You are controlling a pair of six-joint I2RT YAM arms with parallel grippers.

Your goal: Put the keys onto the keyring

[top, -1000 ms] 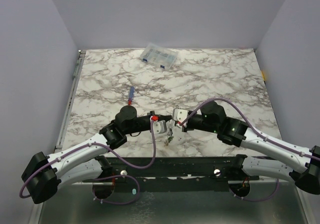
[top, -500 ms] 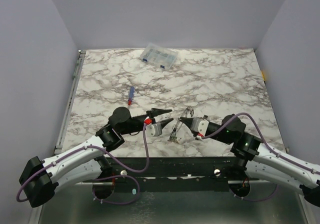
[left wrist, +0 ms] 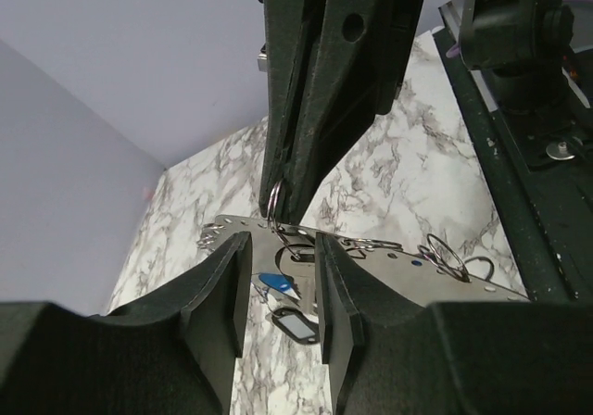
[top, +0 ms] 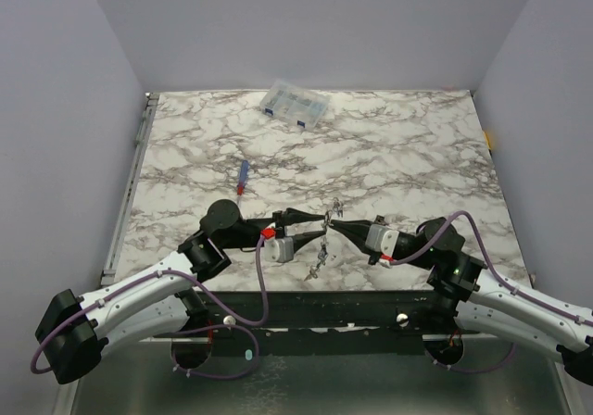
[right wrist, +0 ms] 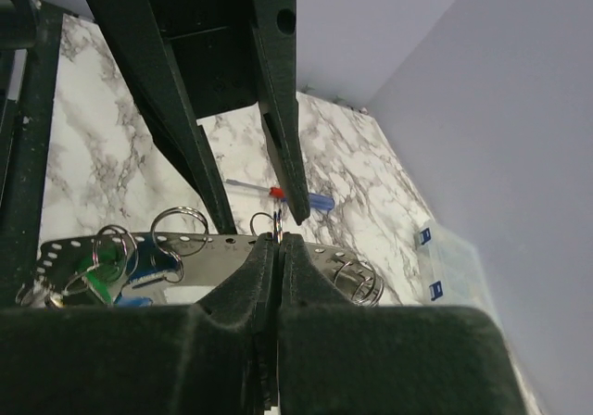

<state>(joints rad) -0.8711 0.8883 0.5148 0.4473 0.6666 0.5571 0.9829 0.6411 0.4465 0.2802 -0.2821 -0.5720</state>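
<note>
Change since half a second ago: the left end effector (top: 324, 225) and right end effector (top: 335, 222) were apart with bare marble between their tips; now the tips meet over the near middle of the worktop (top: 408, 156). The right arm has turned its end effector.
Unmoved: the screwdriver (top: 243, 176) and the clear box (top: 295, 106) lie where they lay before.
Keyring (right wrist: 222, 242): a thin grey metal band pierced with a row of small holes, its broad face seen in both wrist views. It is held up between the two end effectors and carries several loose wire rings.
Keys (top: 315, 257): bunched and hanging under the band, just below the meeting tips. Whether the lowest touches the marble cannot be told.
Tags: a blue tag (left wrist: 278, 283) and a black tag (left wrist: 295, 324) hang near the left fingers; a green tag (right wrist: 109, 253) sits further along the band.
Right end effector: clenched, pinching a small ring (right wrist: 276, 220) that stands up from the band.
Left end effector: released, its fingers (left wrist: 222, 285) spread to either side of the small ring and of the right tips.
Clear box: at the far edge of the worktop, lid on, well apart from the arms. Small blue pieces show through its wall; the rest is too small to tell.
Screwdriver: flat on the marble, between the box and the left arm.
</note>
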